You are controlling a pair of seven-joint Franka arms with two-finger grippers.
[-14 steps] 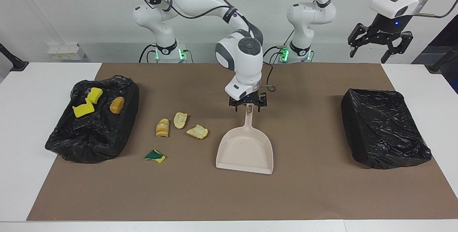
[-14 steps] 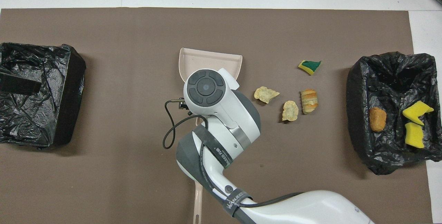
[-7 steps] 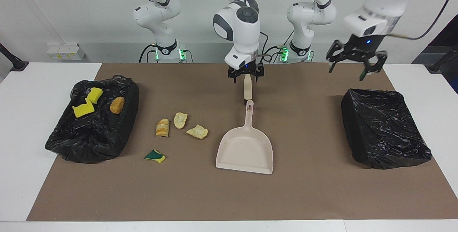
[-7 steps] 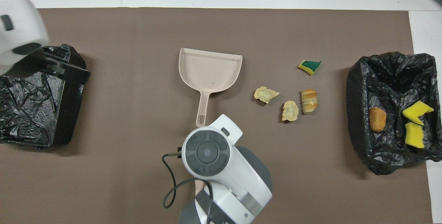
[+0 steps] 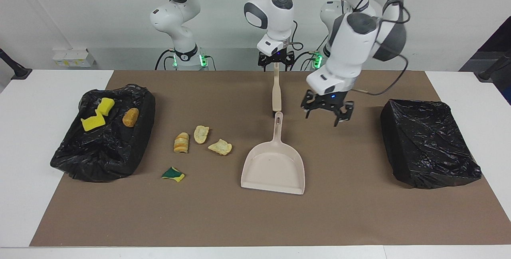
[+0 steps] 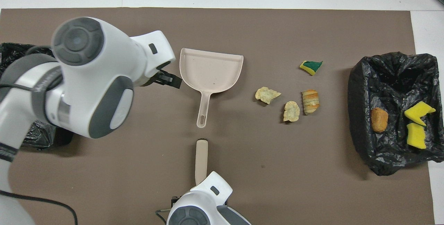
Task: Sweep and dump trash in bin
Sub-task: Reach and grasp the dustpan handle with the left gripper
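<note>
While short of any sweep, logged thus.
1. Bin [image 5: 100,163]: holds binned trash [image 5: 92,122], 3 pcs. Well off both jaws, at right arm's end.
2. Loose trash [image 5: 201,134]: 4 pcs on mat [image 5: 359,211], btwn bin and left jaws.
3. Right gripper [image 5: 275,58]: jaws spread, empty, over brush [image 5: 275,91].
4. Dustpan [image 5: 275,167]: scoop just beside left jaws.
5. Left gripper [image 5: 327,111]: jaws spread, empty, above mat.
6. Spare bin [image 5: 427,143]: near left jaws, at left arm's end.

Step, est.: tool pickup. Next: drop onto dustpan handle, clamp square; same w/ brush.

Right gripper [image 5: 276,64] pulled back from the dustpan [image 5: 274,166] toward the robots, left gripper [image 5: 327,112] (jaws wide) swung in from the table's end, now beside the dustpan's scoop
</note>
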